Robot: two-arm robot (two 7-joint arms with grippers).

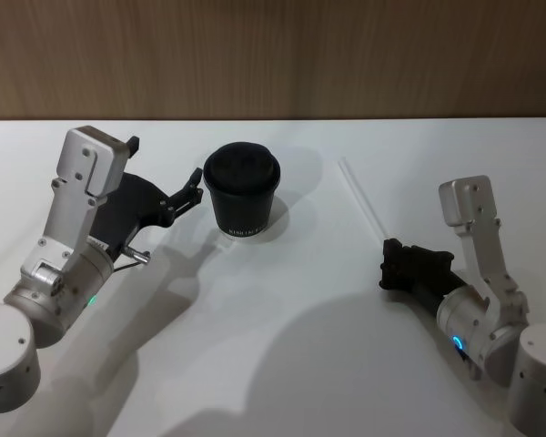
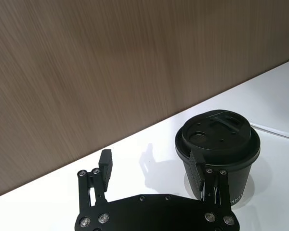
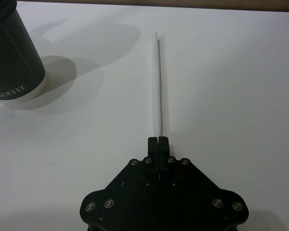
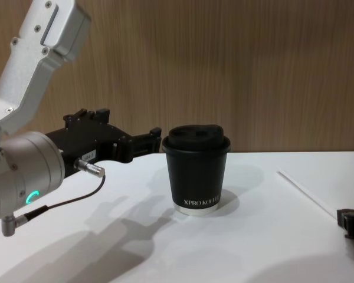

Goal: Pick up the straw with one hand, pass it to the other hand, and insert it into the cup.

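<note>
straw [image 1: 361, 198] lies flat on the counter [image 1: 282, 328], right of the cup [image 1: 243, 196]. probably light, thin, slippery, crushable; grab mid-length, gently. right gripper [image 3: 158, 142] fingers pressed together at its near end. left gripper [image 1: 164, 164] fingers wide beside cup.

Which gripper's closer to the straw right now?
Right. The right gripper is shut on the straw's near end. The left gripper, open, is on the far side of the cup from the straw.
</note>
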